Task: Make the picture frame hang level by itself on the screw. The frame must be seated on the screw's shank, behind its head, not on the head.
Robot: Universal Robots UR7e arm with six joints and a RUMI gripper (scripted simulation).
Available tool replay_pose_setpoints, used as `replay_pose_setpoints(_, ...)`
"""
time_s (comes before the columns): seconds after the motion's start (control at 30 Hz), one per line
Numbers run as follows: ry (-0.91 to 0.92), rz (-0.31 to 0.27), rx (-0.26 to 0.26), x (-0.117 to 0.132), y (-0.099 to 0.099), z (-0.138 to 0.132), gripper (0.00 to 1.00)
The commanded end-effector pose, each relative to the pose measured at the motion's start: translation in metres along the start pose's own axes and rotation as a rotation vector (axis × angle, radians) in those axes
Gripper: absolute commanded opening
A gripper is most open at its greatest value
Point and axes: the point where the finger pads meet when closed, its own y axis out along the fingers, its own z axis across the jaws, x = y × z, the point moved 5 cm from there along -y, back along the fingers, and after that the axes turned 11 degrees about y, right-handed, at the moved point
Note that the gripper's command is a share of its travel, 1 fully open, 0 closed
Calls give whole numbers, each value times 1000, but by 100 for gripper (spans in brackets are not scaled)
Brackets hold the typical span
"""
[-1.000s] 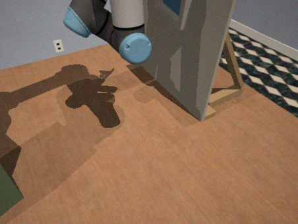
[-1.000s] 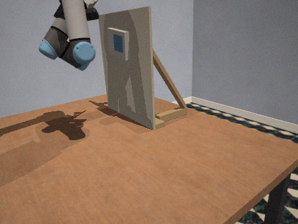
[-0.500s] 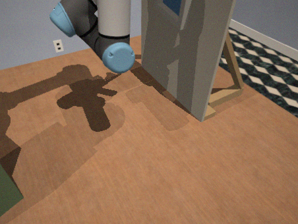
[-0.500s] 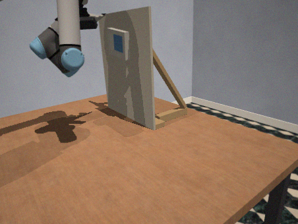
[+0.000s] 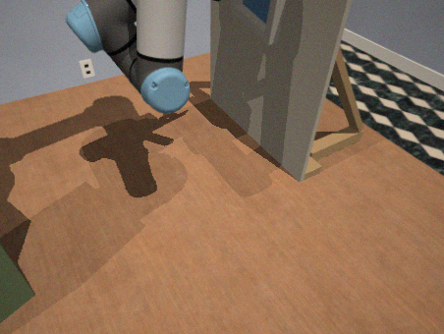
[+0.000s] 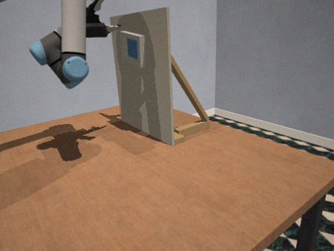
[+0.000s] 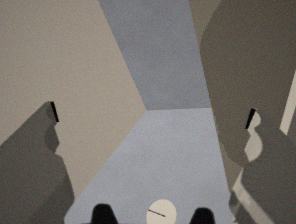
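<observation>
The picture frame point(image 5: 271, 17) point(image 6: 141, 48), pale with a blue picture, is against the upright grey board point(image 5: 300, 88) point(image 6: 159, 88), high up in the exterior view. Its top edge seems to slope down toward the board's near side; whether it is exactly level I cannot tell. The screw and the contact behind the frame are hidden. My gripper point(image 6: 116, 27) point(image 7: 152, 106) is open and empty, with its fingers spread wide in the wrist view. It is beside the board's upper far part, just above the frame's far top corner in the exterior view.
A wooden brace point(image 5: 349, 98) point(image 6: 188, 88) supports the board from behind on the table point(image 5: 295, 255) point(image 6: 185, 192). A green block point(image 5: 12, 285) is at the left edge of the top view. A pale round disc point(image 7: 161, 214) shows low in the wrist view.
</observation>
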Motion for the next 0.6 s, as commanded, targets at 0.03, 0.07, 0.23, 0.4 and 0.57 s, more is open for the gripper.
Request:
replay_pose_setpoints(0.03,-14,15,12,-2,-1,3,100)
replay_pose_setpoints(0.07,-13,14,11,-1,0,3,100)
replay_pose_setpoints(0.23,-14,14,10,-2,0,3,100)
replay_pose_setpoints(0.4,-17,18,16,-2,-1,4,100)
replay_pose_setpoints(0.57,-56,55,62,-9,-7,14,100)
